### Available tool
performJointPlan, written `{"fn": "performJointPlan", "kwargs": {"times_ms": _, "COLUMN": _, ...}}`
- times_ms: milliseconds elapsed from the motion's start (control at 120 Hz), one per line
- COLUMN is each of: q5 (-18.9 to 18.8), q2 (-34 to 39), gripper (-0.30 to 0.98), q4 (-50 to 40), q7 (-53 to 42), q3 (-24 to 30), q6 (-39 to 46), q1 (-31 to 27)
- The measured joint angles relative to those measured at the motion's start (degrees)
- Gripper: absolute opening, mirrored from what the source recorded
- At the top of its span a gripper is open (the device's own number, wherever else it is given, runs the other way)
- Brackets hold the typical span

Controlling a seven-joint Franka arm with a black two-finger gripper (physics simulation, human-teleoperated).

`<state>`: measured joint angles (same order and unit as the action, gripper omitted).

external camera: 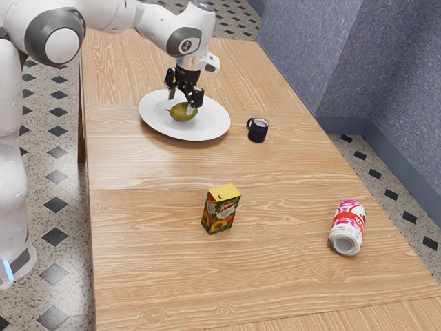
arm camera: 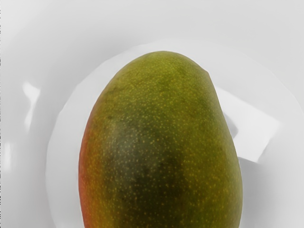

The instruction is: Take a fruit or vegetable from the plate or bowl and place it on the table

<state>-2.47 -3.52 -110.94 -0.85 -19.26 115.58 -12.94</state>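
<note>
"Hanging low, the gripper (external camera: 180, 104) holds its 2 fingers apart, presumably to straddle the mango (arm camera: 159, 142)!"

"Where's that mango?"

"On the plate (external camera: 212, 125), ungripped: speckled green skin, red flank, egg-like curve against glossy white!"

"And farther out?"

"A dark, handled mug (external camera: 258, 132) near the plate, then a boxy carton (external camera: 220, 210) and a cylindrical can (external camera: 349, 222) on its side, all on the wood-grained table (external camera: 151, 262), where the mango could go next!"

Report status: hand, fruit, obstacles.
Hand open, low over the mango. Mango resting on the white plate. Dark mug nearby on the table, clear of plate and hand.
</note>
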Motion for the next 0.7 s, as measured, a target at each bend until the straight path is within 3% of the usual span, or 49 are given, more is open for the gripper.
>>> {"fn": "performJointPlan", "kwargs": {"times_ms": 700, "q5": 2.4, "q2": -3.0, "gripper": 0.69, "q4": 0.2, "q7": 0.0, "q3": 0.0, "q6": 1.4, "q1": -0.9}}
